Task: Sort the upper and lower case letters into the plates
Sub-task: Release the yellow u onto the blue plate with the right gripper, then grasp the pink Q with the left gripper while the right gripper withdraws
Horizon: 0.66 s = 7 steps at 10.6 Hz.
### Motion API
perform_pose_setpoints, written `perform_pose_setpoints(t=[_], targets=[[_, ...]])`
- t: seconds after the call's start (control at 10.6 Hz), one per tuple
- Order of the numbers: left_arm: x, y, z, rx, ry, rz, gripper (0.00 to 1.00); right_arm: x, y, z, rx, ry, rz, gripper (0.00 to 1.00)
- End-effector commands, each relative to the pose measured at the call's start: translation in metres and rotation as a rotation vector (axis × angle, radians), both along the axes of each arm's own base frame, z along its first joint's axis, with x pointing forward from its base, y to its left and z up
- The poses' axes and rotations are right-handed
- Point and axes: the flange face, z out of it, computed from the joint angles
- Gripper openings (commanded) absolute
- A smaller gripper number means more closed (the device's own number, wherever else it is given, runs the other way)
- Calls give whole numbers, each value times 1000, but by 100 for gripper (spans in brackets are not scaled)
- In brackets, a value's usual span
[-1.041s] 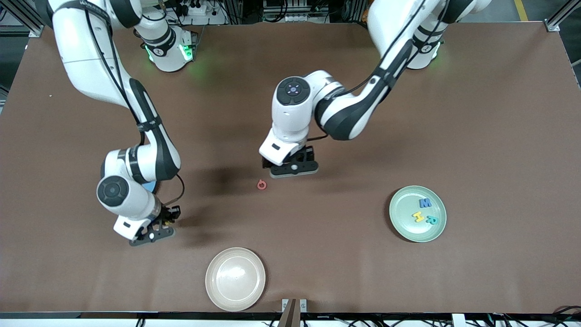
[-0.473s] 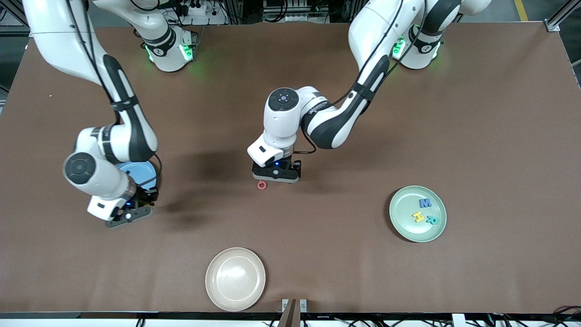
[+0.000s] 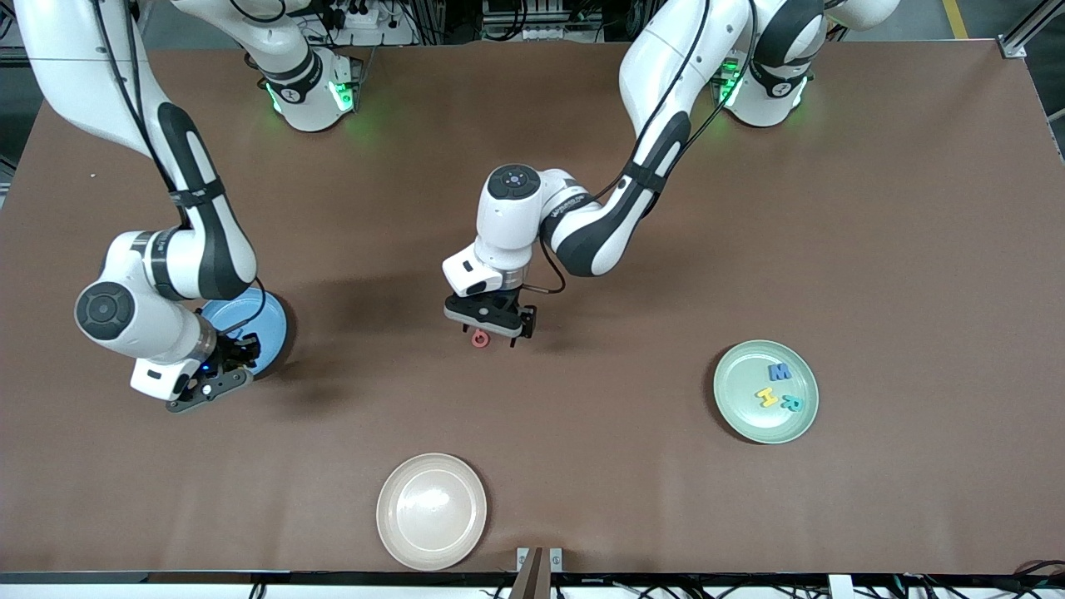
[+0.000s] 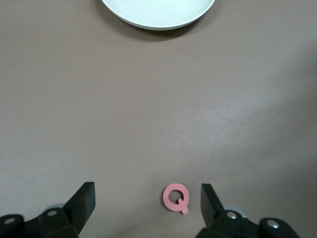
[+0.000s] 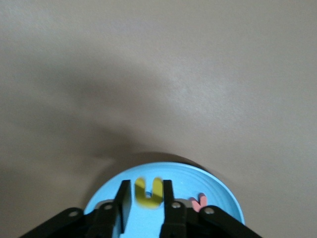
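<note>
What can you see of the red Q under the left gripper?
The red Q is a small flat pinkish-red toy letter with a matte, foam-like look: a ring with a short tail. It lies flat on the bare brown table near its middle, in no plate. The left gripper is over it, fingers open on either side, not touching it.

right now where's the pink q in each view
Front view: the pink Q lies on the brown table mid-table, under the left hand.
Left wrist view: the Q lies between the open fingers.
Right wrist view: not in it; that camera looks at the blue plate.
Shared landmark: the cream plate, nearer the front camera than the Q, also shows in the left wrist view.
</note>
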Motion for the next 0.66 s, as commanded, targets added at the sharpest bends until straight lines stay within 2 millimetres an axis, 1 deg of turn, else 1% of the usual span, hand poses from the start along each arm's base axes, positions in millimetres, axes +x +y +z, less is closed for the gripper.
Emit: perform_pose_setpoints(t=[0.0,0.09,0.19,0.28,0.38,0.57], targets=[[4,-9,-15,-7,-47,-23,93,-8,-20,2,3,12,32,100],[3,-15,-19,-10,-51,-29,93,-8,-19,2,3,12,38,100],[0,-18,-27,-8,-48,-27,93,-8,-19,1,3,13,38,100],[0,-19,-31,-7,-54,-13,93,-8,-19,1,1,13,39,100],[-6,-23,-39,6,-57,-20,93,-7,-17,3,2,12,39,100],[-8,-25,-42,9,-72,-25,93,-6,-14,11,9,9,27,100]])
